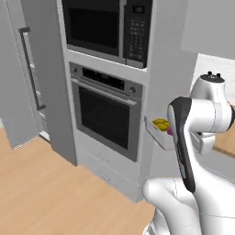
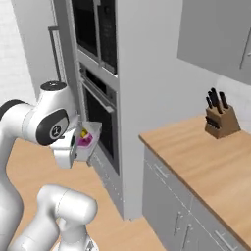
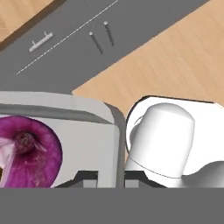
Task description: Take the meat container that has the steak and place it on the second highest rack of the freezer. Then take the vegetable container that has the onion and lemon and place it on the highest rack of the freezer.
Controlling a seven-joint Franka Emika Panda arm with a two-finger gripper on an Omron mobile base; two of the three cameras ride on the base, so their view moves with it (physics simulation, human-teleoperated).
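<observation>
My gripper (image 3: pixel 109 177) is shut on the wall of the light-grey vegetable container (image 3: pixel 87 114), which hangs in the air beside the oven stack. The purple onion (image 3: pixel 26 151) lies inside it. From the base, the container (image 1: pixel 155 131) shows the yellow lemon (image 1: pixel 160 124) with the onion (image 1: pixel 170 131) beside it, half behind my arm. On the other side, the container (image 2: pixel 91 139) sits just past my wrist. The freezer (image 1: pixel 50 92) stands at the far left with its dark bar handle (image 1: pixel 31 69). Only the edges of its racks show from here, and the steak is out of view.
A wall oven (image 1: pixel 108 114) with a microwave (image 1: pixel 108 27) above it stands close to the container. To the right runs a wooden counter (image 2: pixel 206 157) with a knife block (image 2: pixel 220 117). Open wooden floor (image 1: pixel 41 193) lies before the freezer.
</observation>
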